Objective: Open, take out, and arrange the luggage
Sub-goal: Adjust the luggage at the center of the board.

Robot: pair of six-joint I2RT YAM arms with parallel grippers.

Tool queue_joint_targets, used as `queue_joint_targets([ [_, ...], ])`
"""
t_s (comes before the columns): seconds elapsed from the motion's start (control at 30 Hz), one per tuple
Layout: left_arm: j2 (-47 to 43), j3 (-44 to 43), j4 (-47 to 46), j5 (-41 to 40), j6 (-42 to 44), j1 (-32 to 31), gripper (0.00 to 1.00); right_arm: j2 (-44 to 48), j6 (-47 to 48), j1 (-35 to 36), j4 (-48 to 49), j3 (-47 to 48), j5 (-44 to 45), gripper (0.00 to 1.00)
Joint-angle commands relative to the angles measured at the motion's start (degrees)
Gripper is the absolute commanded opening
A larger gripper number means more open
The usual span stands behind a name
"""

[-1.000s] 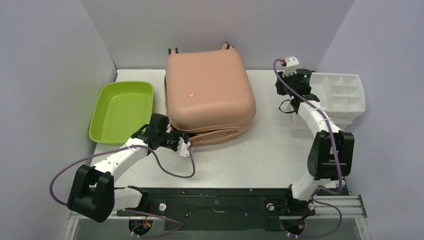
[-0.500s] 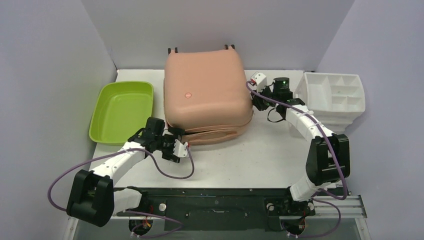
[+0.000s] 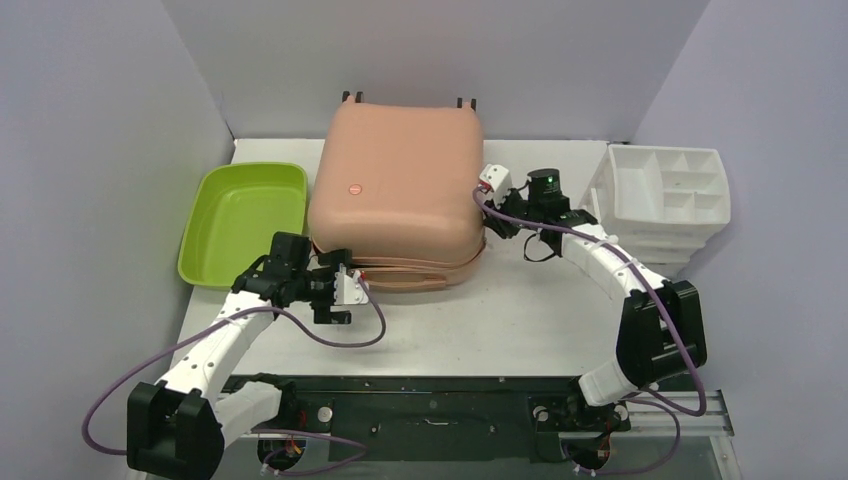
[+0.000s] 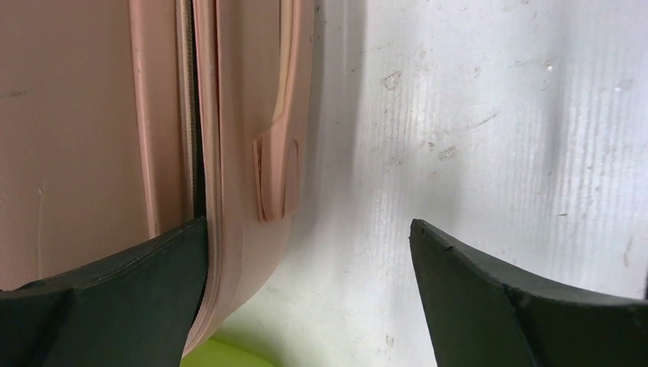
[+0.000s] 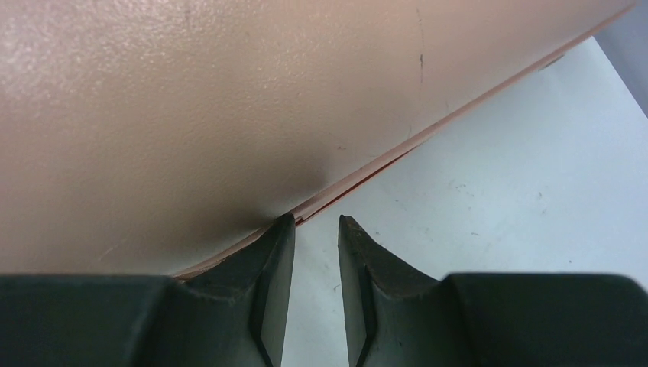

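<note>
Against one finger of the left gripper [image 4: 309,229], jaws wide and empty, runs the seam of the luggage [image 3: 395,190]: wedge in there, lift slowly. Let the right gripper [image 5: 315,222], jaws barely apart and empty, steady its flank.

We found the luggage [image 3: 395,190] blocking the middle of the table [image 3: 520,320]; the green tub [image 3: 243,220] closed off nine o'clock, the white organizer [image 3: 665,195] three o'clock; bare room lay open toward six o'clock
</note>
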State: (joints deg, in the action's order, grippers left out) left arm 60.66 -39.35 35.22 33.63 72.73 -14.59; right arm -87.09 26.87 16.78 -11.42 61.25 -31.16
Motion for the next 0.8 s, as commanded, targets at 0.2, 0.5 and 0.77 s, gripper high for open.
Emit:
queue_joint_targets([
  [0.2, -3.52, -1.76, 6.22, 9.17, -2.79, 1.16, 0.96, 4.98, 24.24, -5.84, -24.30, 1.98, -17.12, 0.27],
  [0.5, -6.10, 1.32, 0.39, 9.74, -9.26, 1.31, 0.96, 7.30, 30.43, -5.18, -10.87, -11.12, -20.98, 0.29],
  [0.77, -8.83, 2.88, -1.72, 10.25, -11.92, 2.22, 0.96, 7.19, 4.30, -0.24, 21.12, -17.66, -8.94, 0.29],
])
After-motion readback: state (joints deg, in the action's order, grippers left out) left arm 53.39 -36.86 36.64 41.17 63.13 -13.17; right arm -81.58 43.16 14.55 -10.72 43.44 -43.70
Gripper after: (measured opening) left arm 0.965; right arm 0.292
